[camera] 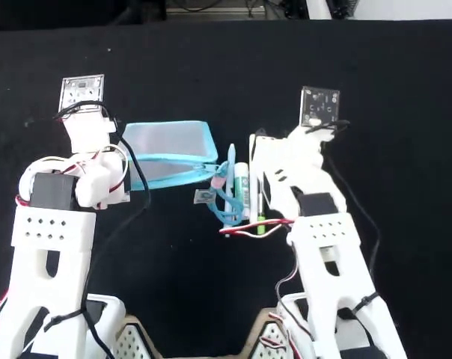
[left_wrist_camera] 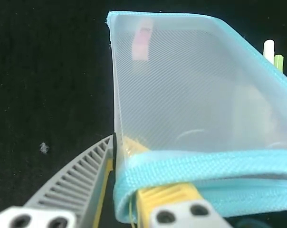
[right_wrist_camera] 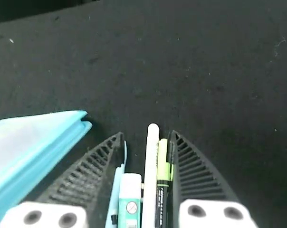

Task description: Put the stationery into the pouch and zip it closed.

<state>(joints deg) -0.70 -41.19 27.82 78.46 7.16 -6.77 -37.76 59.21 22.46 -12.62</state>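
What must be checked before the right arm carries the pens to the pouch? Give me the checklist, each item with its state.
1. Left gripper clamped on the pouch: ok, shut on its edge.
2. Pouch mouth open wide enough: cannot tell; the corner facing the pens shows only a slight split.
3. Right gripper lined up on the white pen and green marker: ok, both lie inside it.
4. Grip on them firm: cannot tell.
5. All stationery gathered: ok, no stationery lies apart from the pens.
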